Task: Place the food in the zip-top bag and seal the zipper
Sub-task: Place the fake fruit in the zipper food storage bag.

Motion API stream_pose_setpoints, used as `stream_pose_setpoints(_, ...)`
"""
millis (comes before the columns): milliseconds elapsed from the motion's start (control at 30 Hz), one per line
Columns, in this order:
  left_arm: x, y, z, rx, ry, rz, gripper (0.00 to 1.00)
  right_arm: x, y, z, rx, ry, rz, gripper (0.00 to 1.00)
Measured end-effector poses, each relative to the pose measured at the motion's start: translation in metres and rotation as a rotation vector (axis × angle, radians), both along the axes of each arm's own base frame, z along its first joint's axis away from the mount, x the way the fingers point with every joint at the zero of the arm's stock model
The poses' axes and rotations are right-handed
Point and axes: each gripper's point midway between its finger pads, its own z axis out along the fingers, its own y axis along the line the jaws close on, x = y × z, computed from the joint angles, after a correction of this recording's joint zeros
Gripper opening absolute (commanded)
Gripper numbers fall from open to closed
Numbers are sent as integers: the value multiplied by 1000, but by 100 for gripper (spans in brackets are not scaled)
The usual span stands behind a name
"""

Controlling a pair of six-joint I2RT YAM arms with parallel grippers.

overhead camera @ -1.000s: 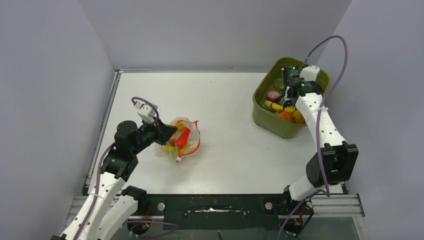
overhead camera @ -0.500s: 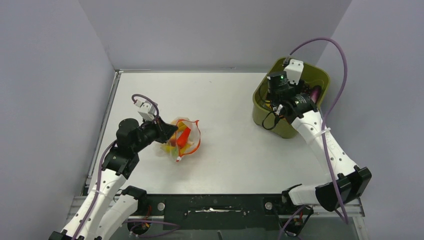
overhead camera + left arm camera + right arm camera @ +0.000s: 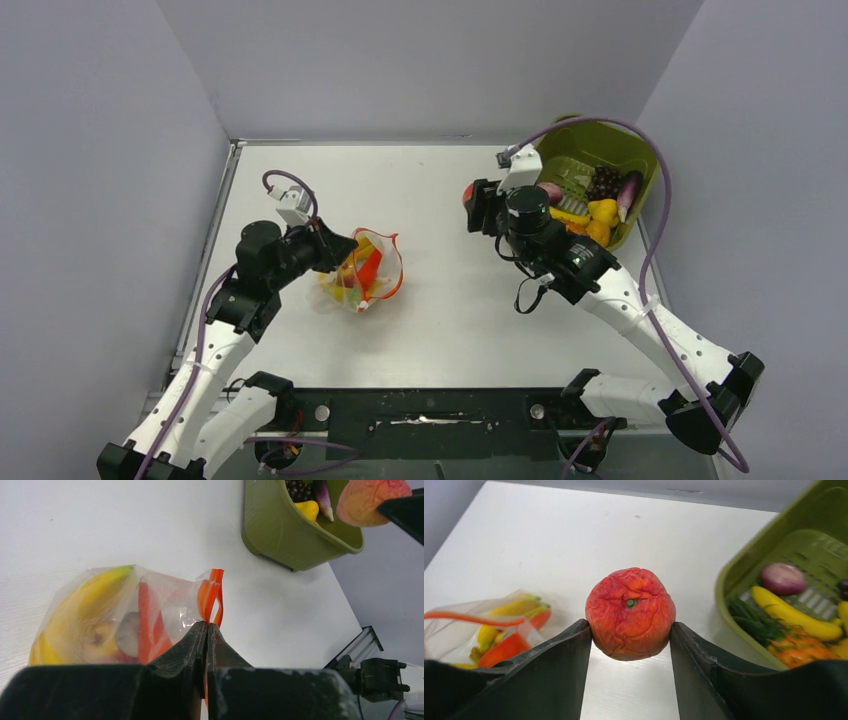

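The clear zip-top bag [image 3: 362, 275] lies left of the table's middle with a banana [image 3: 80, 602] and orange pieces inside. Its orange-red zipper strip [image 3: 212, 595] stands open in a loop. My left gripper [image 3: 206, 625] is shut on the bag's mouth edge at the zipper; it shows in the top view [image 3: 338, 248]. My right gripper [image 3: 630, 630] is shut on a red-orange peach [image 3: 631, 612] and holds it above the table between bag and bin; in the top view the gripper [image 3: 472, 205] is left of the bin. The bag shows in the right wrist view [image 3: 489, 625].
The olive-green bin [image 3: 640, 210] stands at the far right with bananas, a purple eggplant, dark grapes and other toy food inside; it also shows in the right wrist view [image 3: 744, 565] and the left wrist view [image 3: 280, 535]. Grey walls close the table's left, back and right.
My right gripper has lifted out of the bin with the peach and swung left over the table towards the bag. My left gripper has raised the bag's mouth slightly.
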Motion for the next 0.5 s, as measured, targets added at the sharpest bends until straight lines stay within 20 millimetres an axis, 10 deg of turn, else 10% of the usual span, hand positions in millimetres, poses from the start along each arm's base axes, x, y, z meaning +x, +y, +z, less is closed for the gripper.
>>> stream_pose_setpoints(500,4,-1,-3,-34,51,27,0,-52,140,-36,201,8,534,47)
